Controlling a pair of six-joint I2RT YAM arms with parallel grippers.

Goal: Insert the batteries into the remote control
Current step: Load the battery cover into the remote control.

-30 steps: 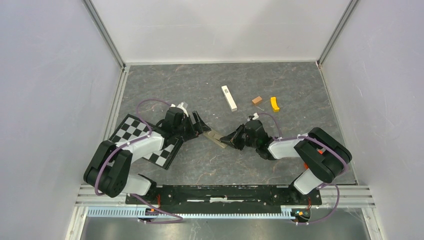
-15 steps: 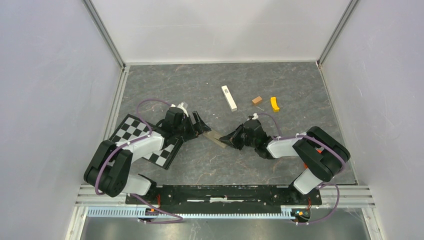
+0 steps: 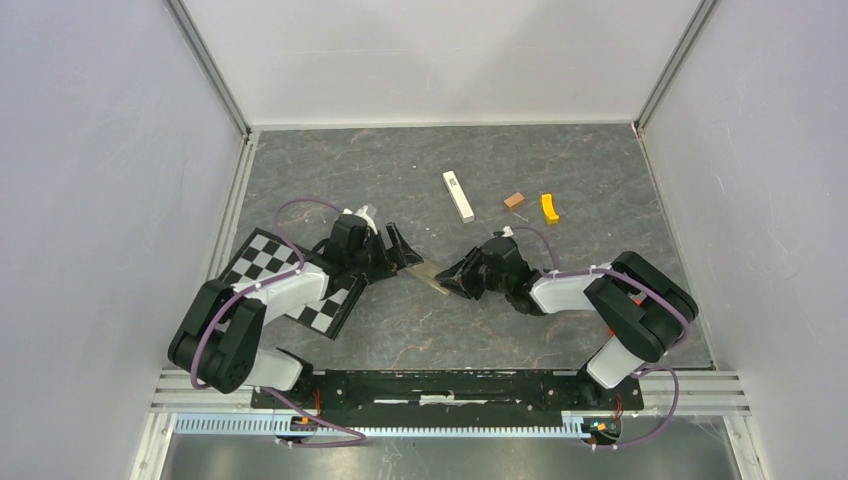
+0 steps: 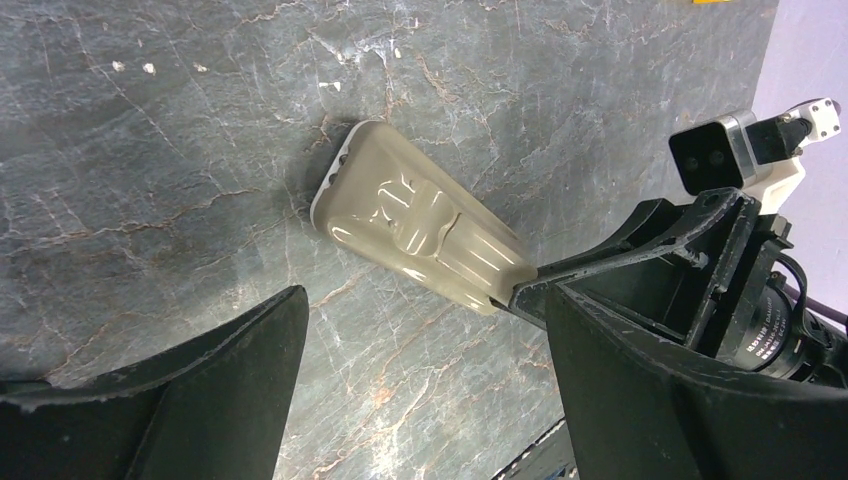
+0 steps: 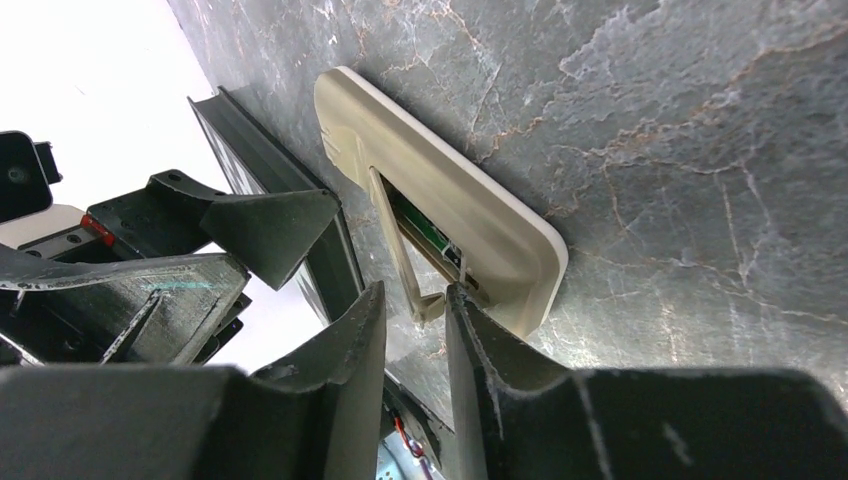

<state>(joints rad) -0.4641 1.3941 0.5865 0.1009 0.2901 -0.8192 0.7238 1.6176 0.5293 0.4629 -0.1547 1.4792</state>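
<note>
Black right gripper [image 5: 415, 312], held low, opens at the remote control's [image 5: 480, 225] cover [image 5: 397, 250].

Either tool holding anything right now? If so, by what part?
Right tool is letting go of the lifted free end of the battery cover on the back of the remote control. Left tool is open, holding nothing.

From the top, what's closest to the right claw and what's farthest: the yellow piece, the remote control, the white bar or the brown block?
1. remote control, at the right claw tips.
2. white bar, behind, mid-table.
3. brown block, back and right.
4. yellow piece, farthest right.
</note>
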